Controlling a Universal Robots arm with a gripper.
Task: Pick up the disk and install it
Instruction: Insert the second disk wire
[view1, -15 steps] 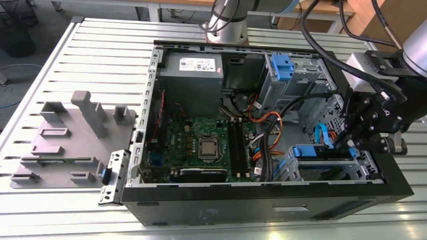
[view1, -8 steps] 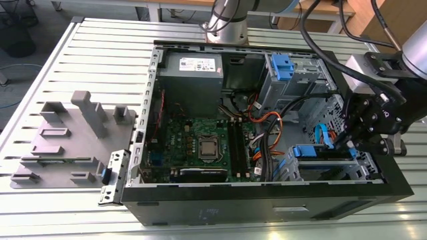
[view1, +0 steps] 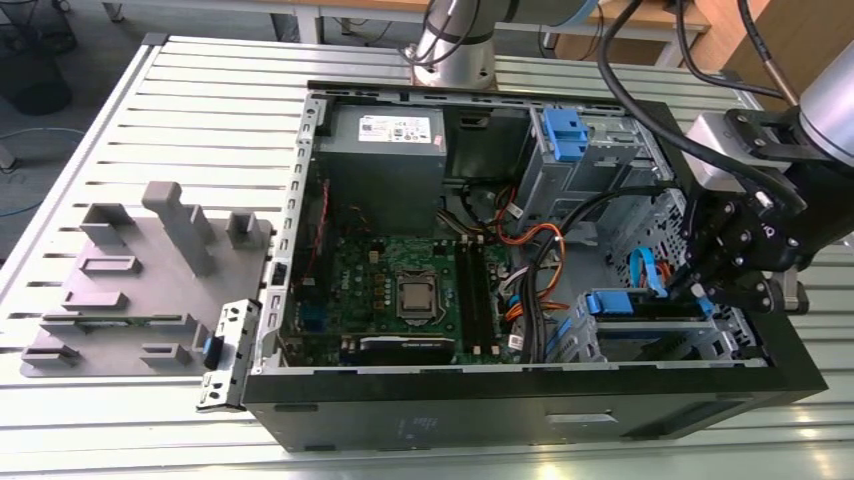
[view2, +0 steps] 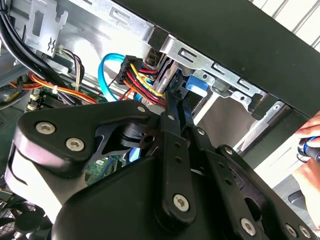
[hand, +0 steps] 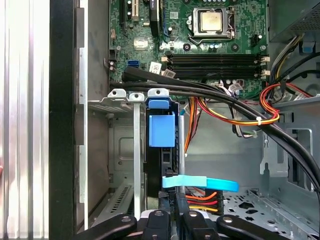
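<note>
On the slotted table, the open computer case holds the disk edge-on in its drive cage. My claw sits at the disk's end, fingers drawn nearly together.

Pincer matt black metal; disk rail smooth blue plastic (slightly glossy); table ribbed bare metal

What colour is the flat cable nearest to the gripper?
Light blue; the flat cable shows best in the first wrist view.
</note>
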